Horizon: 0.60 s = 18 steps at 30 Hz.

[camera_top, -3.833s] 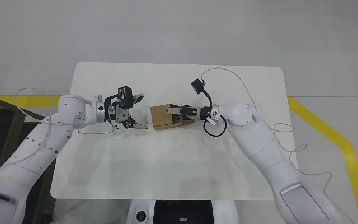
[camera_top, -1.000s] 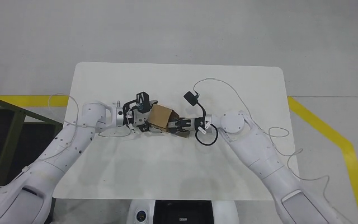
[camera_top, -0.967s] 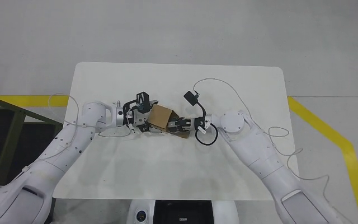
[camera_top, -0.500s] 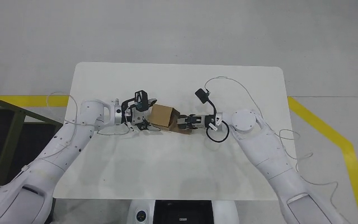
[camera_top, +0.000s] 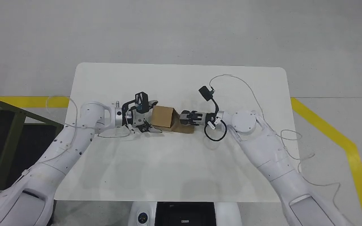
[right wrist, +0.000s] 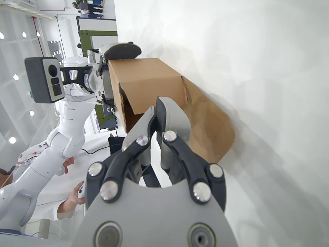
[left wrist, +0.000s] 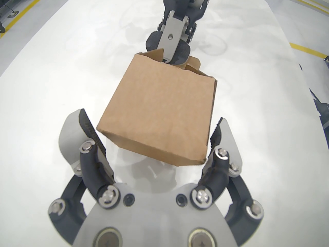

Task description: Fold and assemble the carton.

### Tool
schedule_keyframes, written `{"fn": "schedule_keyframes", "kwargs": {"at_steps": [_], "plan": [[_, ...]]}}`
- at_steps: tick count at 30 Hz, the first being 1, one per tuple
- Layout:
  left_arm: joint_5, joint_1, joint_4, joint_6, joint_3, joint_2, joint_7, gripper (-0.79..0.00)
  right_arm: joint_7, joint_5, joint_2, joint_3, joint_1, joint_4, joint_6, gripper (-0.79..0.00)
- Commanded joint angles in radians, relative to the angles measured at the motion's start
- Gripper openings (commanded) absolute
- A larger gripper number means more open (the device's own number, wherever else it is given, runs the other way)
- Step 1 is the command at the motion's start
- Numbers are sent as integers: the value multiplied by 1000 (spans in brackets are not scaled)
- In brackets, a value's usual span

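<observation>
The brown carton (camera_top: 163,116) lies on its side at the middle of the white table (camera_top: 237,164), with its open end toward my right arm. One long flap (right wrist: 210,129) is spread flat on the table from that end. My left gripper (left wrist: 151,122) straddles the carton's closed end (left wrist: 159,119), and both fingers stand clear of its side walls. My right gripper (right wrist: 156,114) is shut with nothing between its fingers. Its tips sit at the rim of the open end (left wrist: 171,57). In the top view my left gripper (camera_top: 150,120) and my right gripper (camera_top: 185,117) face each other across the carton.
A loose cable (camera_top: 237,79) loops from my right arm over the back right of the table. Bare tabletop lies in front of the carton and toward the far edge (camera_top: 181,65).
The carton has turned a little and lies less aslant between the arms. My right gripper drew back toward its own side, and the flap now lies flat on the table.
</observation>
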Motion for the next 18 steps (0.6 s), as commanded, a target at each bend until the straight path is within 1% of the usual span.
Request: {"fn": "schedule_keyframes", "kwargs": {"at_steps": [1,5,13,18], "plan": [[-2,5,-3,0,-6,0,-6,0,13,7,-6,-19,8,12,-6,-785],[-3,12,-8,0,-14,0,-16,0,22,12,-15,-45,10,17,-10,-785],[-7,29,-29,-2,-30,-1,-35,0,-40,84,-41,-79,5,37,-27,-785],[-11,37,-38,-2,-40,1,-44,0,-45,91,-53,-99,13,52,-39,-785]]}}
